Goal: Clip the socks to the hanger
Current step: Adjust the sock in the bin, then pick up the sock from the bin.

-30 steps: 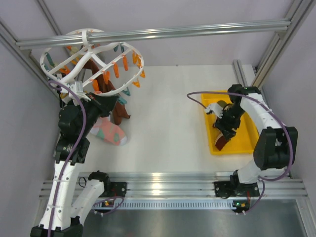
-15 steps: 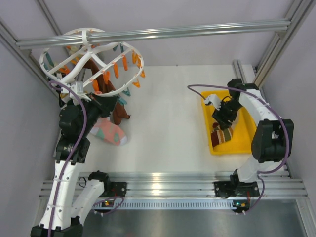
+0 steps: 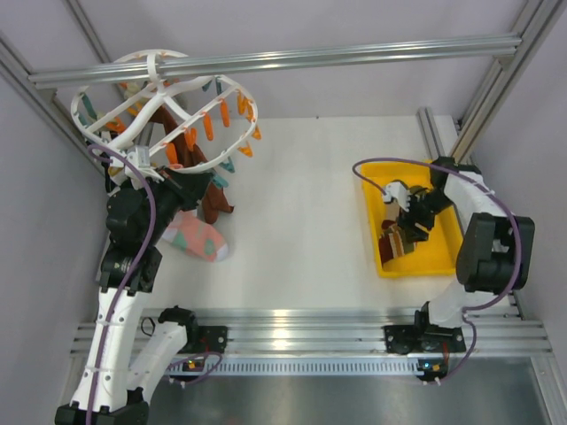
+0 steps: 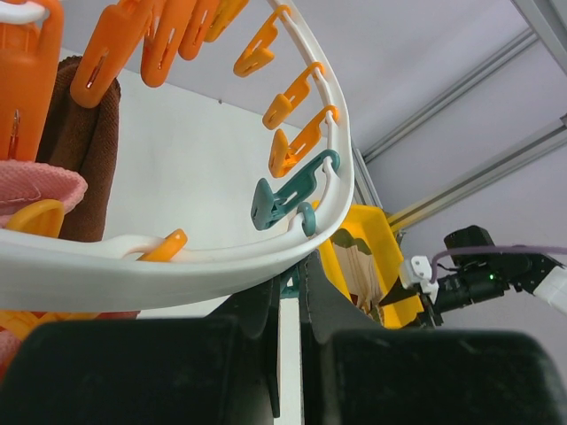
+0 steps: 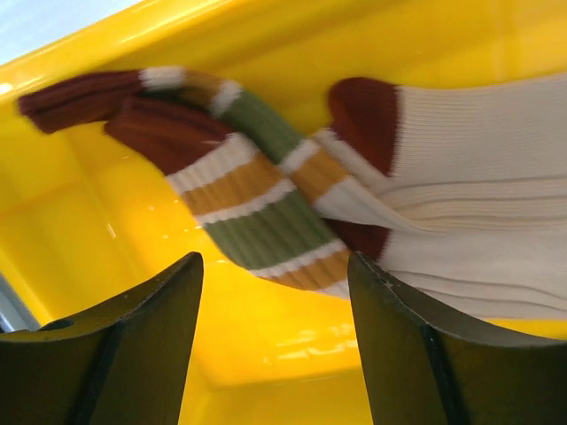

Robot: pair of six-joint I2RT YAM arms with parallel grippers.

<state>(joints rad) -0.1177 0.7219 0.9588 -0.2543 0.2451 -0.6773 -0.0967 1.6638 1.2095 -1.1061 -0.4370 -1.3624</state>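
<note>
Right gripper (image 5: 273,266) has swung round inside the yellow tray (image 5: 80,239) since a second ago. I have its jaws apart and empty, with the striped sock (image 5: 252,208) just beyond the tips and a beige sock (image 5: 487,221) touching that one, so neither is picked or clipped yet. Well away across the table (image 3: 301,221), my left gripper (image 3: 142,170) is closed on a teal clip at the rim of the hanger (image 4: 177,266), where brown socks (image 3: 213,199) and a pink patched sock (image 3: 197,237) already hang below the clips (image 4: 297,150); I'd call the job partway done.
</note>
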